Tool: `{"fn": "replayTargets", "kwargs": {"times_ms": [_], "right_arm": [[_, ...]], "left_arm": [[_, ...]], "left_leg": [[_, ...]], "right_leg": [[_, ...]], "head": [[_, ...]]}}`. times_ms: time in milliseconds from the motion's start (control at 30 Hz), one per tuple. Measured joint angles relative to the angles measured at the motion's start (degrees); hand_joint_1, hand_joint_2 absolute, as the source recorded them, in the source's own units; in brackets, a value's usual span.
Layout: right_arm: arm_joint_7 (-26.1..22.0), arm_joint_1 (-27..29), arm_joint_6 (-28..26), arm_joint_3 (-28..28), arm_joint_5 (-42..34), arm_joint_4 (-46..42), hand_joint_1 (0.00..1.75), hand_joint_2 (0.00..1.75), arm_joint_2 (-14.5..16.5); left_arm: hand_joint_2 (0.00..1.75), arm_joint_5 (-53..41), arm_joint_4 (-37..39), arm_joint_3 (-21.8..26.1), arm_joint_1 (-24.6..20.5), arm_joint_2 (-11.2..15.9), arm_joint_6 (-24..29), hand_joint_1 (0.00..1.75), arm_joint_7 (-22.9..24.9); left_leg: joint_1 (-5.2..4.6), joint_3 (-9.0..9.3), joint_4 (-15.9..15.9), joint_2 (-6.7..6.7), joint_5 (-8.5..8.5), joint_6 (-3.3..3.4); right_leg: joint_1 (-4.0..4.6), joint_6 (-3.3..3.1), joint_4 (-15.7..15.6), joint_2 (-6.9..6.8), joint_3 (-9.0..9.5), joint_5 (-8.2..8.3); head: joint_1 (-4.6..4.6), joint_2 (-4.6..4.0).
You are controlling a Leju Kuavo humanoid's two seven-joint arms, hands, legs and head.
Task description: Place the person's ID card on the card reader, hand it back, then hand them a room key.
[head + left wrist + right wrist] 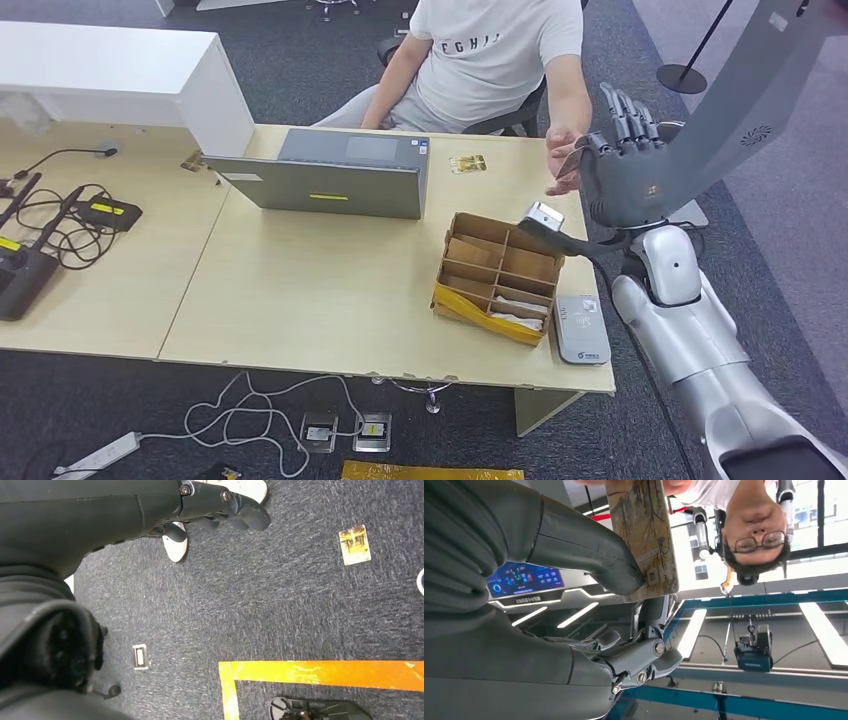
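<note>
One card (644, 535) is pinched between the thumb and fingers of the right hand (625, 170), raised beside the person's hand (562, 160) above the table (300, 290). It is judged thin, stiff, light and slippery; its free edge should be taken. The left hand (220, 505) is seen hanging, fingers open, holding nothing.

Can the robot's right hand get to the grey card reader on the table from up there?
Probably yes. The card reader lies bare at the table edge, below the raised right hand, with nothing between them. But that hand holds a card, shared with the person's hand.
</note>
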Motion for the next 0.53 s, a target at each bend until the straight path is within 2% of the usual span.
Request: {"fn": "replayTargets", "kwargs": {"times_ms": [367,400,500,533], "right_arm": [[0.42,-3.67,-1.75,0.35,1.70,13.51,1.75,1.75,2.62],[0.70,-3.79,-1.77,0.35,2.08,14.42,1.52,1.75,2.74],[1.12,-3.92,-1.79,0.35,2.95,16.41,0.23,1.75,2.90],[1.14,-3.93,-1.79,0.35,3.08,16.69,0.02,1.75,2.90]], "left_arm": [[0.00,-0.36,0.00,-0.03,0.03,0.01,-0.34,0.00,-0.16],[0.00,-0.38,0.00,-0.03,0.03,0.01,-0.42,0.00,-0.25],[0.00,-0.45,0.00,-0.04,0.04,0.02,-0.61,0.00,-0.59],[0.00,-0.46,0.00,-0.05,0.05,0.02,-0.62,0.00,-0.66]], "left_leg": [[0.00,0.01,0.00,-0.02,0.00,0.00],[0.00,0.01,0.00,-0.02,0.00,0.00],[0.00,0.01,0.00,-0.02,0.00,0.00],[0.00,0.01,0.00,-0.02,0.00,0.00]], "right_leg": [[0.00,0.00,-0.01,-0.02,0.00,0.00],[0.00,0.00,-0.01,-0.02,0.00,0.00],[0.00,0.00,-0.01,-0.02,0.00,0.00],[0.00,0.00,-0.01,-0.02,0.00,0.00]], "head": [[0.00,0.00],[0.00,0.00],[0.01,0.00],[0.01,0.00]]}}
